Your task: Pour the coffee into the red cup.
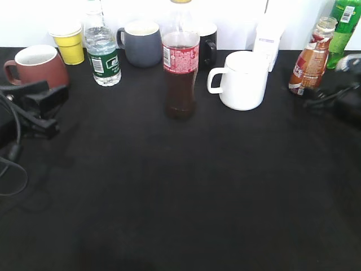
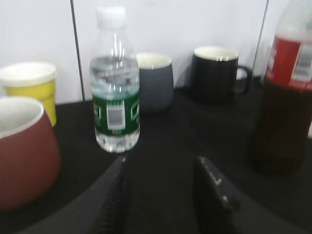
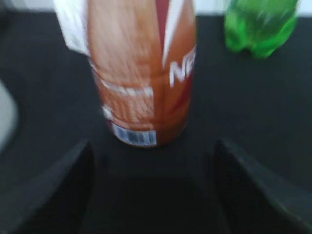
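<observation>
The coffee bottle (image 1: 309, 63) with its orange-brown and white label stands upright at the back right of the black table; it fills the right wrist view (image 3: 144, 73). My right gripper (image 3: 153, 151) is open just in front of it, apart from it; in the exterior view it is a dark blur (image 1: 316, 97). The red cup (image 1: 36, 65) stands at the back left and shows at the left edge of the left wrist view (image 2: 22, 156). My left gripper (image 2: 161, 168) is open and empty, just in front of the cup (image 1: 56, 93).
Along the back stand a yellow paper cup (image 1: 69, 42), a water bottle (image 1: 102, 53), a grey-blue mug (image 1: 141, 42), a cola bottle (image 1: 180, 62), a black mug (image 1: 207, 45), a white mug (image 1: 242, 79) and a green bottle (image 1: 344, 28). Cables lie at the left edge.
</observation>
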Controlling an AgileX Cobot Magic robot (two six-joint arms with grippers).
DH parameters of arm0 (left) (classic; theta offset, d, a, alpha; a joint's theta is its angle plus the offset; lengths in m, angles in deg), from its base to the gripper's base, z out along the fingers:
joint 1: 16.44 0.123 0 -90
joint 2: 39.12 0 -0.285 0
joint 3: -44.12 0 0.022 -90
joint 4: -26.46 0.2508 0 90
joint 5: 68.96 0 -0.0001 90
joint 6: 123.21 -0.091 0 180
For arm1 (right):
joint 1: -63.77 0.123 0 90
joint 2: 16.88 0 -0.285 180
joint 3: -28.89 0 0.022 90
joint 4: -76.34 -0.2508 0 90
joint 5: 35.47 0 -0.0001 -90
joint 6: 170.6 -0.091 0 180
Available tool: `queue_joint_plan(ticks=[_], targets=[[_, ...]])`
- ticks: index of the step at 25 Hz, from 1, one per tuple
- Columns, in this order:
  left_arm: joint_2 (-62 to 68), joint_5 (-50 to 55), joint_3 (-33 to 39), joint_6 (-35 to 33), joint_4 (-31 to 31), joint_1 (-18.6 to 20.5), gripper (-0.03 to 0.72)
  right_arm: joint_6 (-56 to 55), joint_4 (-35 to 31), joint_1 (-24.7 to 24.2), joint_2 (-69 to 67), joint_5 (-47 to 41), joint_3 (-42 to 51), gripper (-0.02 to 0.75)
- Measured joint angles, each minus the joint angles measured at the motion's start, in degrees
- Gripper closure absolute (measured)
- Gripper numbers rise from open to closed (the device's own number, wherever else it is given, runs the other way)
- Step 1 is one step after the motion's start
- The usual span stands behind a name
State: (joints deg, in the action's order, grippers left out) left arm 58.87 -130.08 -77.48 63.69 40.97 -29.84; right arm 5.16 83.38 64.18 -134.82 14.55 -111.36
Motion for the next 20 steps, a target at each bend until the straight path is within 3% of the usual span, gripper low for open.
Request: queue_joint_plan(ticks=[2,4,7,10,12,16,20], targets=[[-0.1,4.2,0.0,0.0,0.0,0.0,0.360,0.0,0.7,0.0,6.3,-10.2,0.2,0.154],[-2.0,15.1,-1.1,0.0,0.1,-0.1,0.360,-0.2,3.6,0.0,12.9,-25.1,0.2,0.168],[-7.4,44.2,-8.8,0.0,-0.1,-0.2,0.360,-1.4,4.1,1.4,18.1,-48.6,-1.3,0.170],[-11.7,70.1,-18.3,0.0,-2.2,-2.7,0.360,-1.6,0.9,7.8,18.4,-74.1,-9.6,0.174],[-12.2,86.5,-23.8,0.1,-6.1,-5.3,0.360,-1.6,-1.6,11.1,18.6,-85.9,-14.8,0.184],[-12.5,113.9,-30.9,0.1,-10.6,-6.1,0.360,-1.7,-3.5,13.1,19.1,-96.6,-18.3,0.192],[-16.0,124.2,-31.3,0.1,-13.7,-6.2,0.360,-1.1,-6.3,13.4,20.5,-101.0,-18.3,0.192]])
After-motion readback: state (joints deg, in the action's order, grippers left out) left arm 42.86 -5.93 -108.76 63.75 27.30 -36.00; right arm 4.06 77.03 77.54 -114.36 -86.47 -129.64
